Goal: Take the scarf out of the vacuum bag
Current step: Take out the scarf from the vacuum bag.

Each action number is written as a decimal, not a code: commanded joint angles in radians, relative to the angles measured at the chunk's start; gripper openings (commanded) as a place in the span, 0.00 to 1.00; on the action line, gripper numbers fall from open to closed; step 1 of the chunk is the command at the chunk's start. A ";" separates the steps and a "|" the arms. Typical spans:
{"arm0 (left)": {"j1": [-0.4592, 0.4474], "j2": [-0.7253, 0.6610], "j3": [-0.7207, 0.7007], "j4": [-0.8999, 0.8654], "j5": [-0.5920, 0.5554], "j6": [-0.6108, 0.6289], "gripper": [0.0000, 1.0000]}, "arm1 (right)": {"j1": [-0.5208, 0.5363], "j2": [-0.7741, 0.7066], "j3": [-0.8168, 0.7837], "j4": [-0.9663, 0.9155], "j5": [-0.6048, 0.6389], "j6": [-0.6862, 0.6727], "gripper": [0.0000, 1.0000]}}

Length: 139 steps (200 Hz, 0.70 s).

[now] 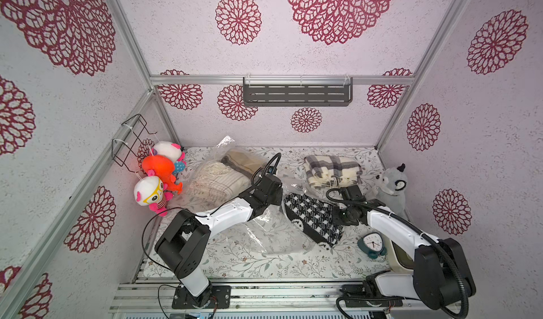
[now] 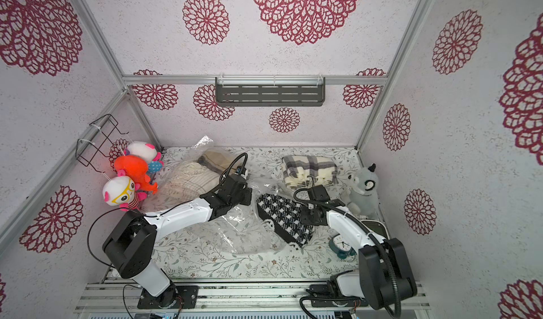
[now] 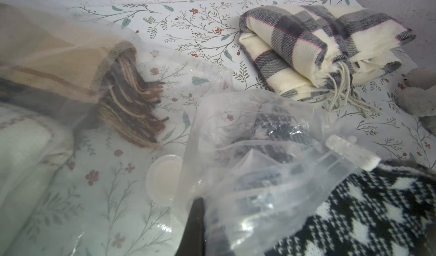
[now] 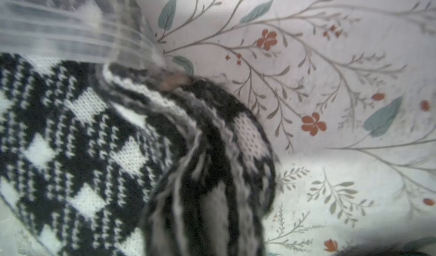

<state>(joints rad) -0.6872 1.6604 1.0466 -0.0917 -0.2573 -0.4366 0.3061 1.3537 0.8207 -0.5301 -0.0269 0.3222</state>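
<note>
Both pincers are closed: the left pincer (image 3: 207, 221) pinches the vacuum bag (image 1: 264, 229) at its mouth, and the right pincer (image 1: 336, 218) grips the scarf (image 1: 311, 220). The scarf lies mid-table (image 1: 235, 261), mostly outside the bag.

On the floral tabletop (image 1: 235, 264) lie a clear vacuum bag (image 1: 264, 236) and a black-and-white scarf (image 1: 311, 219). A plaid scarf (image 1: 332, 170) lies behind them.

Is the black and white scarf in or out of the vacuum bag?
Mostly out: the scarf lies bare, with only one end under the zip edge of the vacuum bag.
</note>
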 commanded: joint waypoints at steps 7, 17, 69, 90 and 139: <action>0.030 -0.044 -0.005 0.040 0.000 0.011 0.00 | -0.022 0.056 0.125 -0.118 0.125 -0.102 0.00; 0.031 -0.030 0.006 0.040 0.019 0.016 0.00 | -0.026 0.074 0.140 -0.122 0.168 -0.130 0.00; 0.018 0.063 -0.008 0.162 -0.004 -0.020 0.00 | -0.082 0.133 0.179 -0.046 0.245 -0.164 0.00; -0.001 0.098 0.029 0.121 -0.090 0.005 0.00 | -0.101 0.122 0.185 -0.076 0.304 -0.179 0.00; 0.039 0.041 -0.022 0.105 -0.181 0.022 0.00 | -0.182 0.153 0.239 -0.099 0.379 -0.139 0.00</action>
<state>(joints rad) -0.6781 1.7580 1.0607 0.0208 -0.3523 -0.4297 0.1837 1.4960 1.0046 -0.5945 0.1913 0.1589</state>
